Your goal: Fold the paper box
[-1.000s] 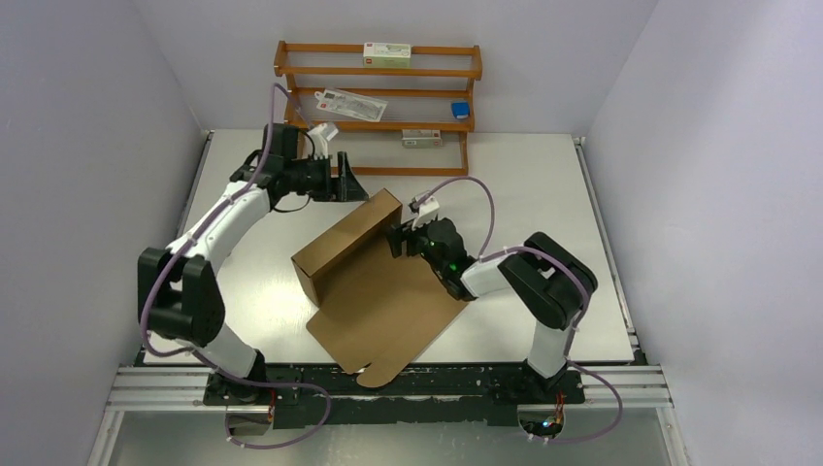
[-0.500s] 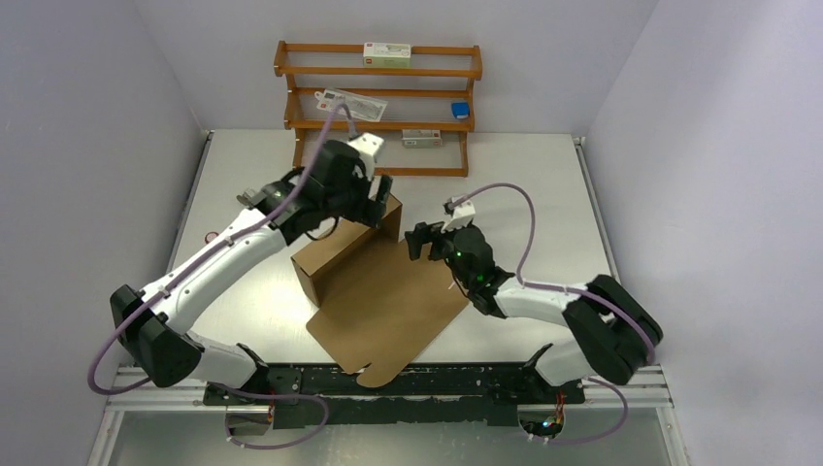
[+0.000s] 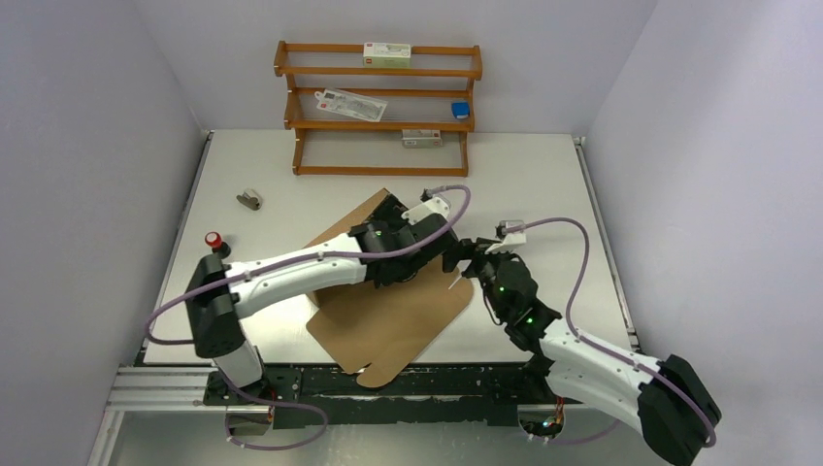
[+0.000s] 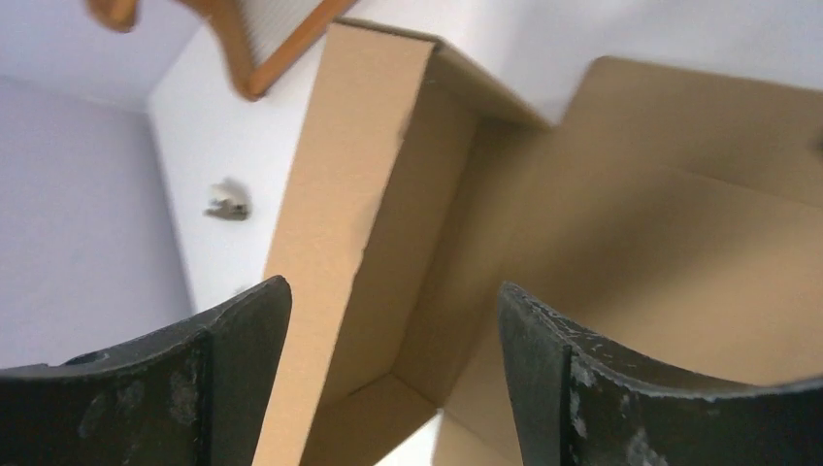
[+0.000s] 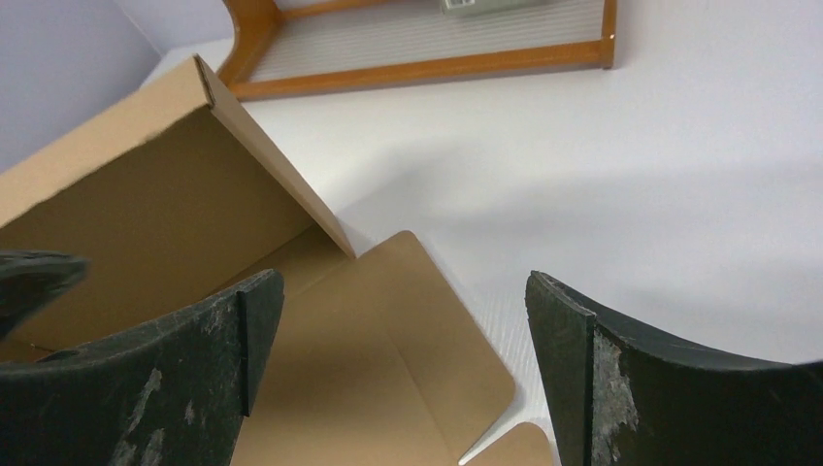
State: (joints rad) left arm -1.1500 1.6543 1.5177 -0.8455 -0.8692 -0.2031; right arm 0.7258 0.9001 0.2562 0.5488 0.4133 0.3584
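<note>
The paper box [image 3: 388, 316], a large die-cut sheet of plain brown corrugated cardboard, lies in the middle of the white table [image 3: 543, 175], part-folded: 1 long wall stands upright along its far-left side while the wide panel lies flat, running toward the near edge, where a rounded tab ends it. The left arm [image 3: 291, 272] reaches across the box from the left, and in its wrist view the left gripper [image 4: 388, 291] hangs over the box's inside, beside the upright wall, its 2 black fingers [image 4: 243, 349] spread wide with nothing between them. The right arm [image 3: 582, 354] comes in from the near right; the right gripper [image 5: 403, 282] is released too, fingers well apart, above the spot where the end of the standing wall meets a flat flap with a rounded corner. From above, the 2 grippers sit close together at the box's right side. An orange-brown wooden rack [image 3: 378, 107] stands at the far edge of the table; a small grey object [image 3: 250, 199] and a small red-capped item [image 3: 213, 239] lie near the left edge, well apart from the box.
</note>
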